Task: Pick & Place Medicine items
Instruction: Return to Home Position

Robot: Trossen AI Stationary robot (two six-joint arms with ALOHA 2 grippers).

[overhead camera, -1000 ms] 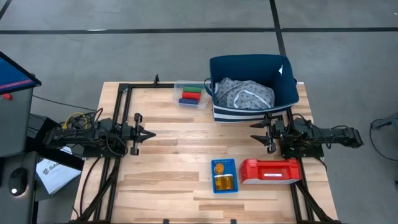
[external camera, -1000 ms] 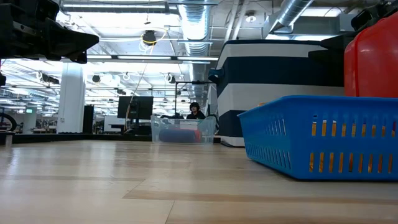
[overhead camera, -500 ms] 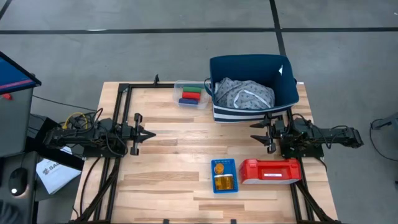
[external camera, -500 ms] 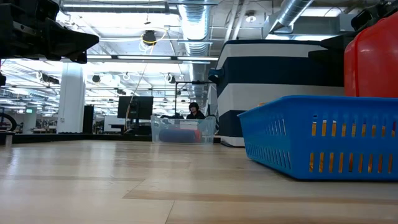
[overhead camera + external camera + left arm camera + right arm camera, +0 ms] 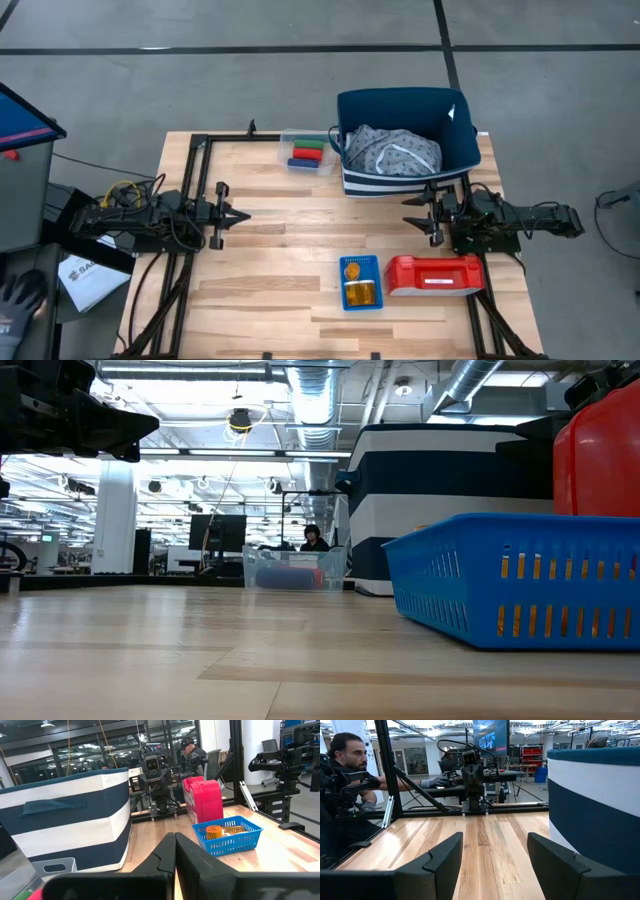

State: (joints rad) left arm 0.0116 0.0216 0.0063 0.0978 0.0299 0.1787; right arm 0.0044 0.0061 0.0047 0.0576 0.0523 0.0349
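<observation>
Both grippers stand clear of the blue basket (image 5: pixel 360 259) in the high view, the left gripper (image 5: pixel 236 213) well apart from it and the right gripper (image 5: pixel 412 222) nearer, while the orange pill bottles (image 5: pixel 360 293) lie inside it. In the left wrist view that arm's jaws are pressed together on nothing, pointing toward the basket; in the right wrist view the jaws are spread wide and empty. Light, stiff and smooth, the bottles would likely roll or slip, so I would pinch one across its round body.
</observation>
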